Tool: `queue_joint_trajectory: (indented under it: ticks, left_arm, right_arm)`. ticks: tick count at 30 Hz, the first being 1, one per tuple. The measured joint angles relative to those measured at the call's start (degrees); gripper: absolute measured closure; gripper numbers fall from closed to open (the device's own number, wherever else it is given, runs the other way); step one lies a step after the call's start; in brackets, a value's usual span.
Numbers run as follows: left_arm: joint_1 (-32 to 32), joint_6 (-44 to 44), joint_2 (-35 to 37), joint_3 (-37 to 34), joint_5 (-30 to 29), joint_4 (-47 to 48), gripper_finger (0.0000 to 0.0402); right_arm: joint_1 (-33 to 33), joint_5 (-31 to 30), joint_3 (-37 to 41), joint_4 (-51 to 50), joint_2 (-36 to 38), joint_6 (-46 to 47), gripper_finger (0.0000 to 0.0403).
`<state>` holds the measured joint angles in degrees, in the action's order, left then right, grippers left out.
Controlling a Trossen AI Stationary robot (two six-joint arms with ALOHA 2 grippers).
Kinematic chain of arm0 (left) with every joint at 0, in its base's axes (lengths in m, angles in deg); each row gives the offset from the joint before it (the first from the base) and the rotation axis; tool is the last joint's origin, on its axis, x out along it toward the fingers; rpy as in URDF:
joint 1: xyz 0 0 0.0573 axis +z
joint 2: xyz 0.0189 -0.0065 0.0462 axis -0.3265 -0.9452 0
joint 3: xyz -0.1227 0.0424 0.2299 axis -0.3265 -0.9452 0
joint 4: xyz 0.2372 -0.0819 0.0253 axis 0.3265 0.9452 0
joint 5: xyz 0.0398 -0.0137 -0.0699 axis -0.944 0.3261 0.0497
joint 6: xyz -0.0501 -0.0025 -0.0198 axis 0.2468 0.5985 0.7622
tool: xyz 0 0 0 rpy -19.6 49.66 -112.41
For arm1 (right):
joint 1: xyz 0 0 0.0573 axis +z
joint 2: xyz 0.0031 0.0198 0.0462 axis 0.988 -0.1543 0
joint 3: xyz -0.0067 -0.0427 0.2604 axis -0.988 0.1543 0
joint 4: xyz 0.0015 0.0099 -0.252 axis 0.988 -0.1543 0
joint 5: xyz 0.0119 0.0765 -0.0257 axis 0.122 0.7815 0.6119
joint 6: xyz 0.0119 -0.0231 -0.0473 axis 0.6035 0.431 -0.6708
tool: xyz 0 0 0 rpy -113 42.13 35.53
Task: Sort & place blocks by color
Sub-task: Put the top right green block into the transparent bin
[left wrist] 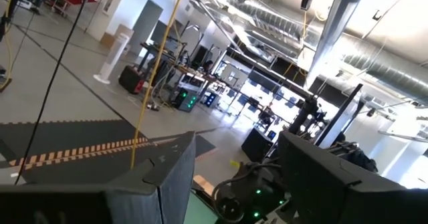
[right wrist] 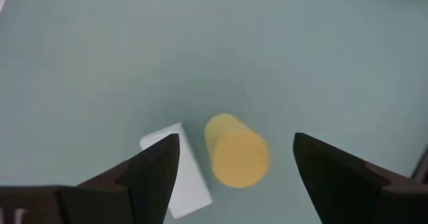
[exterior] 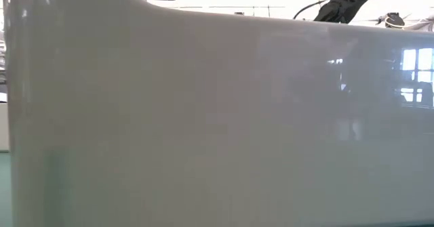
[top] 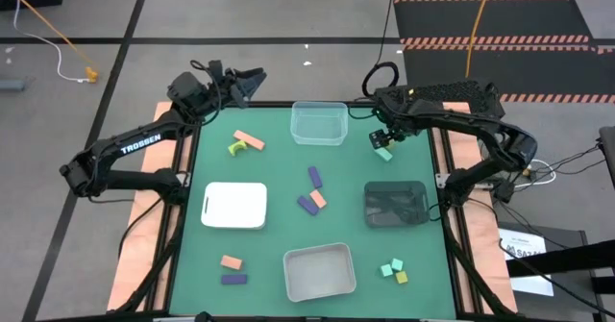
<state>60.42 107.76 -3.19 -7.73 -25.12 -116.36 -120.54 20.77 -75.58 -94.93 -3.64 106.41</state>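
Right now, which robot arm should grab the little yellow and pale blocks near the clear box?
Probably the right arm. Its right gripper hangs open right over the yellow block and the pale block. The left gripper is past the table's far edge, pointing away.

Left arm (top: 130, 149) lettering: I am reading "TROSSEN" in white capitals, running along the dark upper link in the high view.
Paper sheet (top: 527, 255) beside the table's right edge: I am seeing dark print on it, too small for me to read.
Low view: I am finding nothing readable; a pale container wall (exterior: 217, 118) is filling the picture.
Left wrist view: I am making out no readable sign or label in the room beyond the table.
Right wrist view: I am seeing no text on the green surface or the pieces lying on it.
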Motion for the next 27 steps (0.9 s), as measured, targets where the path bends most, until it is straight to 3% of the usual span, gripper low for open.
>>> queue_joint_trajectory:
  ticks: [8,15,22,27]
  left_arm:
    - [0.00,-1.43,-0.01,0.00,-0.02,0.02,0.0188]
    - [0.00,-2.68,0.00,0.00,-0.02,0.04,0.0188]
    - [0.00,-2.70,0.01,0.00,-0.04,0.06,0.0188]
    - [0.02,-2.72,-0.02,0.00,-0.04,0.06,0.0188]
  right_arm:
    - [-0.01,0.59,0.04,0.29,-3.50,-0.90,0.0160]
    - [-0.07,-2.06,0.03,0.81,-3.53,-1.09,0.0289]
    - [-0.29,-2.18,0.06,0.73,-3.05,-2.12,0.0294]
    - [-0.33,-2.08,0.15,5.03,1.43,-0.44,0.0294]
